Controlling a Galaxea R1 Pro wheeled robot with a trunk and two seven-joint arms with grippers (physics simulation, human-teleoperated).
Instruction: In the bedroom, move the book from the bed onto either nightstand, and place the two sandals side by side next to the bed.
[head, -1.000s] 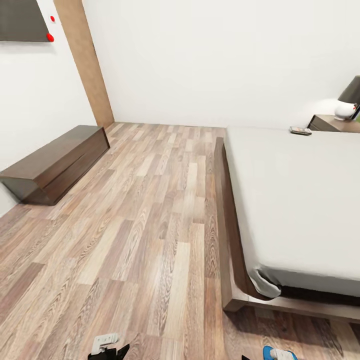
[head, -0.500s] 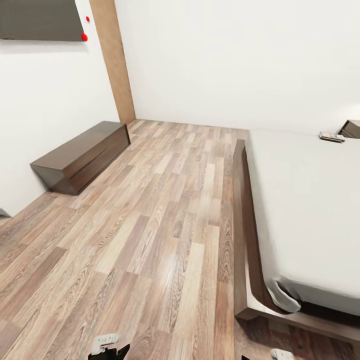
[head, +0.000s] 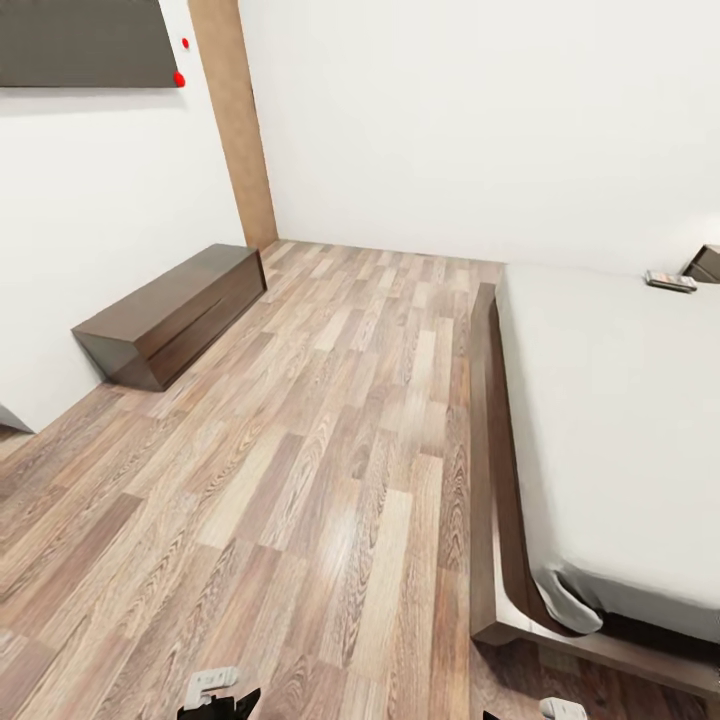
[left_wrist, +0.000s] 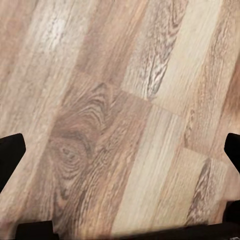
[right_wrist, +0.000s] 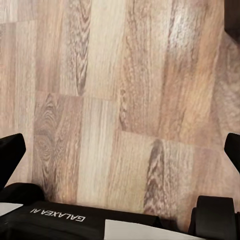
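We see the book at the far corner of the bed, well apart from both arms | left gripper jaws wide over bare floor | right gripper jaws wide, nothing between | nightstand just beyond the book

My head view cuts the bed off at its right edge, so I see no headboard. The nightstand shows just a dark corner at the right border. The book on the mattress's far part is too small for me to read its cover. My left claw and right claw each show mere dark fingertip slivers at the frame sides, spread wide apart.
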